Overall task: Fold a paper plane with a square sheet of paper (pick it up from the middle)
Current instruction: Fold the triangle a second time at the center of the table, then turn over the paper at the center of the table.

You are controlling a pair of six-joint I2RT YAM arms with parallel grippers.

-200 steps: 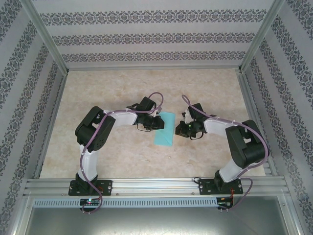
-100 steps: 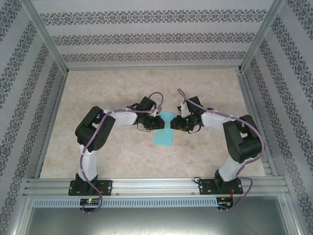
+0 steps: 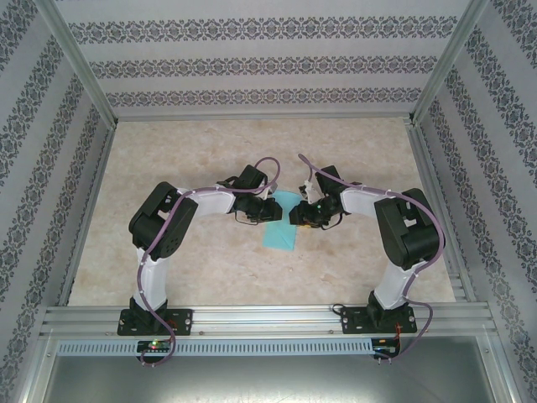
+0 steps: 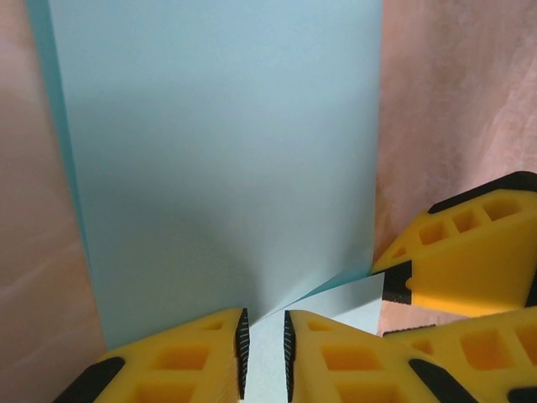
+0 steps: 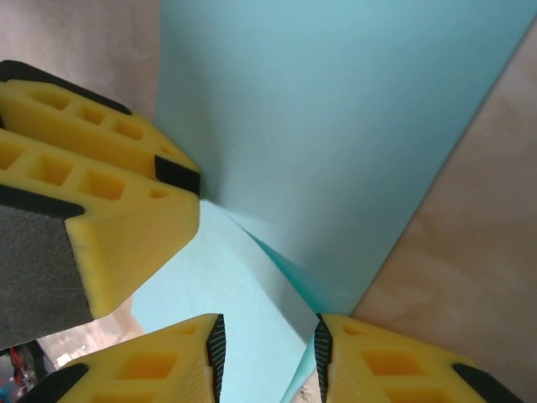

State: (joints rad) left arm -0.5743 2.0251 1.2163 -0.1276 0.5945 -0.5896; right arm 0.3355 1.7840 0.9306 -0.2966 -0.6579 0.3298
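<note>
Item: sheet [image 3: 282, 238], light cyan, unmarked. Location: on the table [image 3: 168, 168], about midway between its left and right edges and well clear of all four, lying aslant with one short end toward the near edge. Condition: doubled lengthwise into a narrow strip. Near the middle, where both grippers meet, the top layer stands a little off the paler lower one (a thin wedge of shadow marks the gap). Progress, as we judge it: early. We see one long fold, but no corners turned in for a nose and no wings, so most of the plane is left to make. Left gripper [image 4: 263, 340]: jaws almost together, with paper showing in the thin slot; we cannot tell whether they pinch it. Right gripper [image 5: 267, 344]: jaws apart, astride the lower layer's edge, clamping nothing.
</note>
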